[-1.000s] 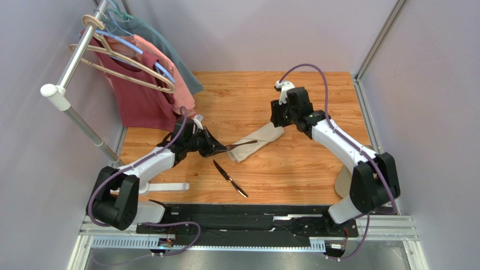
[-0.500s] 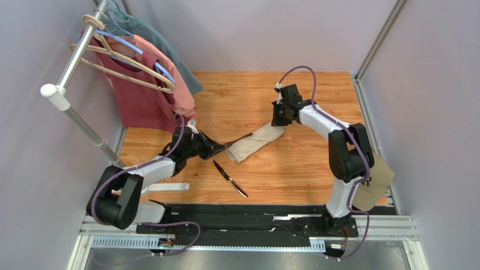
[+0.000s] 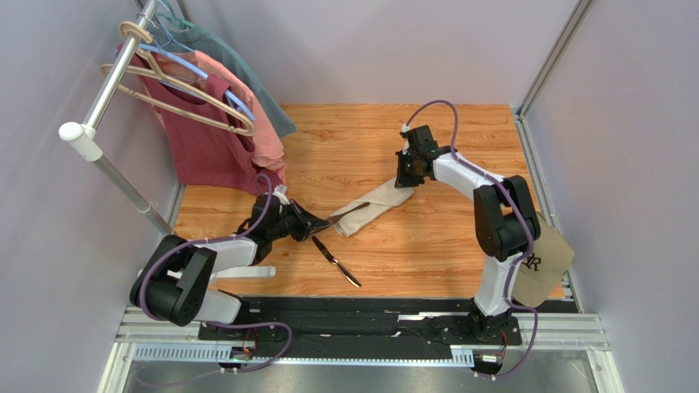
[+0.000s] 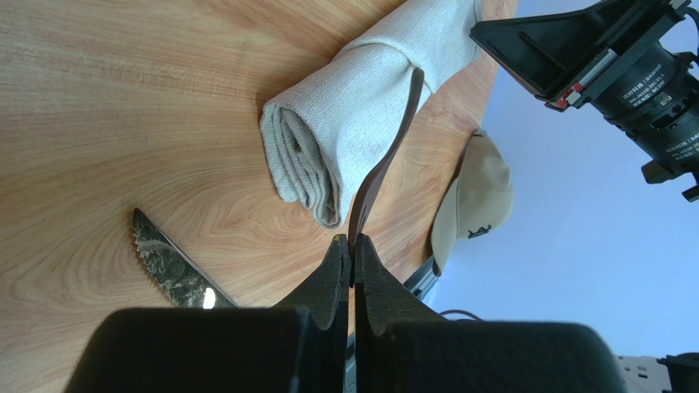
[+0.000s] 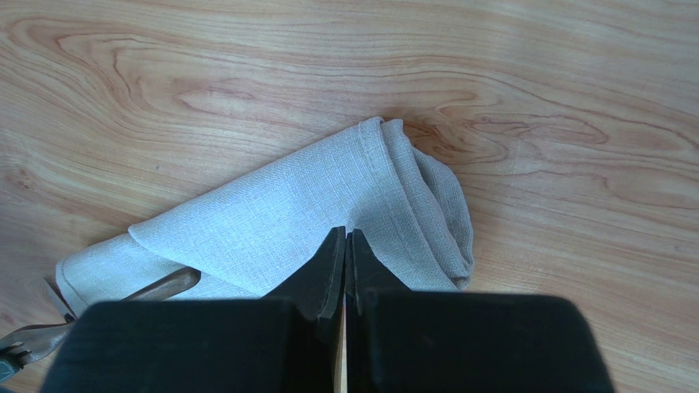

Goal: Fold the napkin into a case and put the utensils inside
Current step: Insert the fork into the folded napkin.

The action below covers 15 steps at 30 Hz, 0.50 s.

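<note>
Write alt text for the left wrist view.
The left pincer, shut, grips one end of a fork whose other end lies across a folded beige napkin on a wooden table. A serrated knife lies to the left; a tan cap sits past the table.

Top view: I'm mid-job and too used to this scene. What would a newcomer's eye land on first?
Probably the two arms meeting in the middle over the folded napkin. The left gripper is clamped on a dark fork that reaches over the cloth's near end, and the right gripper is shut at its far end. Next come the dark knife, lying loose just nearer the bases, and the red and pink shirts on hangers at far left.
</note>
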{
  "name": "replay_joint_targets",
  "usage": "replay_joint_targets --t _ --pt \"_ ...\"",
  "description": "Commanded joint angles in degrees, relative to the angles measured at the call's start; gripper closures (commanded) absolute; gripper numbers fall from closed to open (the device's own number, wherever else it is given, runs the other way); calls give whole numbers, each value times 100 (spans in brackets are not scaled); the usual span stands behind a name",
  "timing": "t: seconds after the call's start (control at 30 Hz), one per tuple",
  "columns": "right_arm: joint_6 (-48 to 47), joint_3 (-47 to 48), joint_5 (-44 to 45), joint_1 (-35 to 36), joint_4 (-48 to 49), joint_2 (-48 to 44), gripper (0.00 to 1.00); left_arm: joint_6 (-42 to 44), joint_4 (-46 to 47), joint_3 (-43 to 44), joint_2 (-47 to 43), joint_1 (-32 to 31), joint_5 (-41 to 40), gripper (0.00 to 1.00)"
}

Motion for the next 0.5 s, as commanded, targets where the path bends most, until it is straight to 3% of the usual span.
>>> replay_joint_targets --t 0.0,0.47 --pt "78 119 82 10 121 63 100 -128 468 -3 137 -76 3 100" --pt "184 233 372 1 60 291 100 -348 600 -56 436 -181 -190 100"
